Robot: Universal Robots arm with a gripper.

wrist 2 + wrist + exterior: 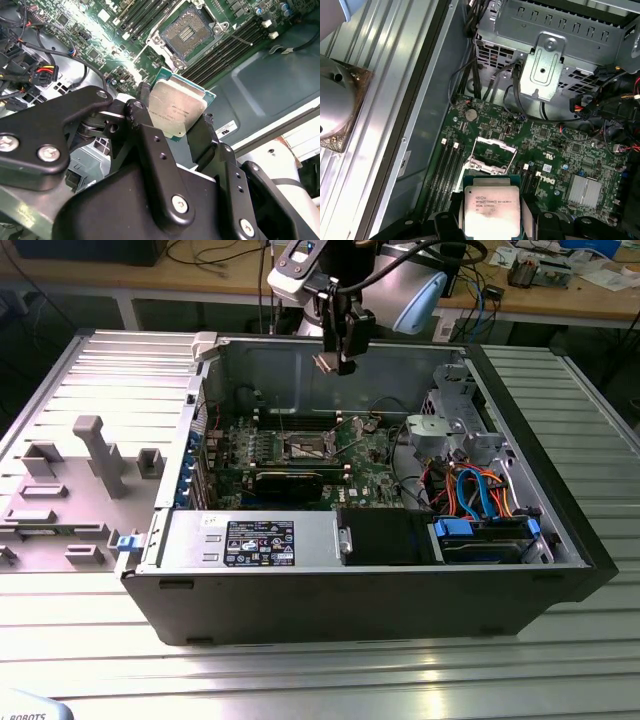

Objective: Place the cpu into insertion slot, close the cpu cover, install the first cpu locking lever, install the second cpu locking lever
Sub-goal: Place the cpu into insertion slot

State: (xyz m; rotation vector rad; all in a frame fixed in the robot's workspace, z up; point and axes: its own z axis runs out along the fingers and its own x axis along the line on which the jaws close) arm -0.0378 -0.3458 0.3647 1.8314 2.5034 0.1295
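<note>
CPU [177,107] was clamped by its edges in the pincer [175,116], with its metal top facing the camera in the second wrist view. It hung in the air above the open computer case [560,510], which stood on the ribbed worktop [320,670]. In the exterior view the pincer sat high by the case's far wall, well clear of the green board. The insertion slot [187,31] lay below, its dark centre bare inside the silvery rim, with no chip in it. I judged the first step only partly done: the chip was in hand but not yet seated. Closing the CPU cover and fastening both locking levers were all left to do. The cover stood open.
</note>
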